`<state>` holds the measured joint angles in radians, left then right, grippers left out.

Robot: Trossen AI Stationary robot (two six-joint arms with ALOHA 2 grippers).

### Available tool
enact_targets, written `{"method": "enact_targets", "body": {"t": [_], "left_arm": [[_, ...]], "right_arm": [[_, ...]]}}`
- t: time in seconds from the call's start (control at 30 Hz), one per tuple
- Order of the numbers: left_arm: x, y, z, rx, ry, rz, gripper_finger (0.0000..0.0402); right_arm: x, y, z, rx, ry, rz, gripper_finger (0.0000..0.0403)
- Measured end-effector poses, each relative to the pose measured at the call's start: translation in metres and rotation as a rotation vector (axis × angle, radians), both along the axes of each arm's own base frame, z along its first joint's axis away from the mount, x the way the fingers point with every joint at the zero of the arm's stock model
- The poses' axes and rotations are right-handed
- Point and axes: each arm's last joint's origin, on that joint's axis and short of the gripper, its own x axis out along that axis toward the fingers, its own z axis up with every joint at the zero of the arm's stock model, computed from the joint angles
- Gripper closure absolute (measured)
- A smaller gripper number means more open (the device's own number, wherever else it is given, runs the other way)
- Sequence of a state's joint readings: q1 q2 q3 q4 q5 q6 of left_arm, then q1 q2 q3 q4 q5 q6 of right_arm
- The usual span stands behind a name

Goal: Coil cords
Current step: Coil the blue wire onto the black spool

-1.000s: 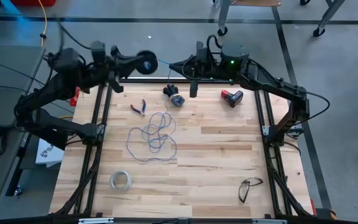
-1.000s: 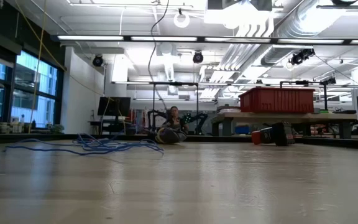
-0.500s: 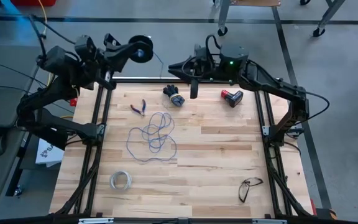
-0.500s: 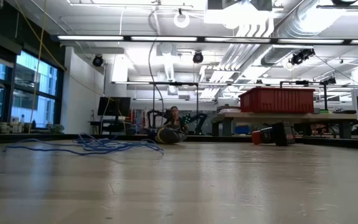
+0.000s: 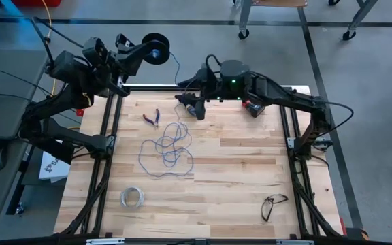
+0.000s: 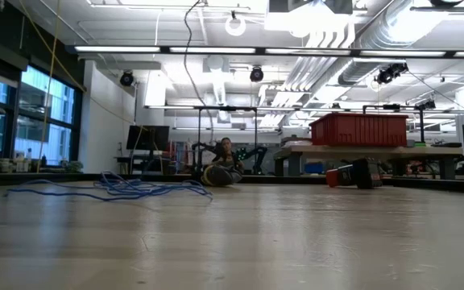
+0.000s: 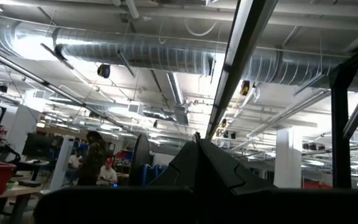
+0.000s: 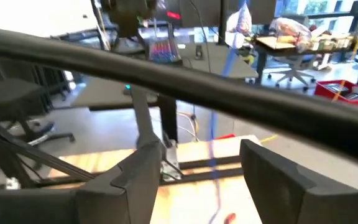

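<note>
Nearest the front edge of the pale, striped butcher-block table [image 5: 237, 177] lie a whitish ring of tape [image 5: 133, 198] toward the left and a pair of dark-framed glasses [image 5: 273, 205] toward the right, well apart, with bare wood between them. Mid-table, the very thin bluish-grey wire [image 5: 167, 151] sprawls in loose, overlapping loops; in the low view it shows as a flat blue tangle on the wood. Just beyond it sit small red-handled pliers [image 5: 153, 118], and near the far edge a dark lumpy object [image 5: 194, 109] and a red-and-black battery-like block [image 5: 255, 108].

From the loops a single strand rises to the small round dark spool [image 5: 155, 49], which is up off the table past its far-left corner, at the left gripper [image 5: 136, 53] — its fingers are together, and the spool sits at their tip. The right gripper [image 5: 190, 99] hangs over the far edge beside the dark lumpy object; its wrist view shows the two dark fingers [image 8: 135, 180] spread apart, with the blue strand running between them, touching neither as far as can be seen.

Black metal rails frame the table on all sides. Beyond lies grey concrete floor with taped lines — and, in the low view, a workshop with ribbed silver ducts, strip lights, a red crate on a bench and a seated person far off.
</note>
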<state>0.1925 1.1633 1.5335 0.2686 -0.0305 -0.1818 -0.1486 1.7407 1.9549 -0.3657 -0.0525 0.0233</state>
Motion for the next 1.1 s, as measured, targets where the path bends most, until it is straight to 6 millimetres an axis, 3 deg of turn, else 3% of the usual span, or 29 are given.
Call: {"method": "enact_targets", "body": {"t": [0.23, 0.5, 1.1], "left_arm": [[-0.0014, -0.0003, 0.0010, -0.001, -0.010, -0.003, 0.0401], [-0.0014, -0.0001, 0.0009, 0.006, -0.008, 0.009, 0.0401], [-0.0001, 0.0004, -0.0010, -0.002, 0.015, 0.017, 0.0401]], "right_arm": [[0.0052, -0.0015, -0.0054, -0.032, 0.017, -0.018, 0.0197], [-0.0013, -0.0005, -0.0011, -0.058, 0.025, -0.013, 0.0263], [-0.0022, -0.0018, -0.0062, -0.114, 0.085, -0.031, 0.0354]]}}
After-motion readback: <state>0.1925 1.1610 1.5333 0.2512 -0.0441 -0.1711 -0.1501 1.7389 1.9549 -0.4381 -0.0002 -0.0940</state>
